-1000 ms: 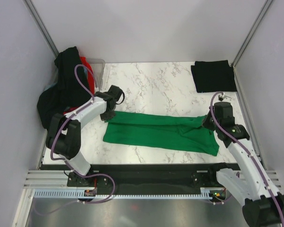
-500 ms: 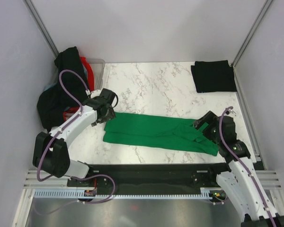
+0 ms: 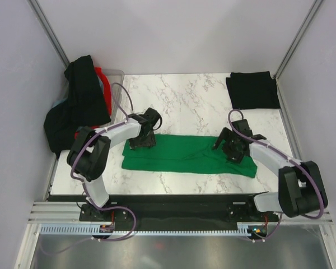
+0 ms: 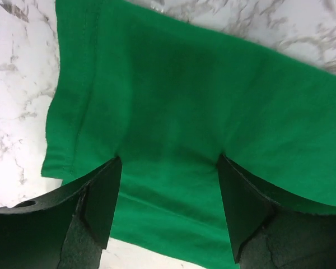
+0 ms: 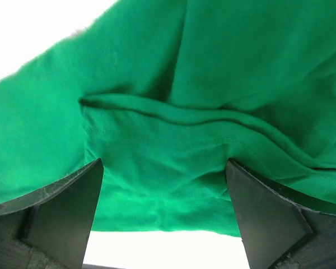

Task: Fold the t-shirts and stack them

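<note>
A bright green t-shirt (image 3: 185, 156) lies folded into a long strip across the middle of the marble table (image 3: 185, 101). My left gripper (image 3: 143, 140) stands open over its left end, fingers down on the fabric. In the left wrist view the green t-shirt (image 4: 185, 101) fills the space past my left gripper (image 4: 168, 168), flat and unpinched. My right gripper (image 3: 233, 147) is open over the wrinkled right part. In the right wrist view the green t-shirt (image 5: 213, 67) shows a raised fold beyond my right gripper (image 5: 163, 168).
A folded black t-shirt (image 3: 253, 89) lies at the back right corner. Black t-shirts (image 3: 78, 101) and a red t-shirt (image 3: 103, 84) hang over a translucent tub (image 3: 119, 78) at the back left. Grey walls close in both sides.
Both grippers have gone from shut to open. The left one moved right onto the shirt's left end; the right one swung inward onto its right part.
</note>
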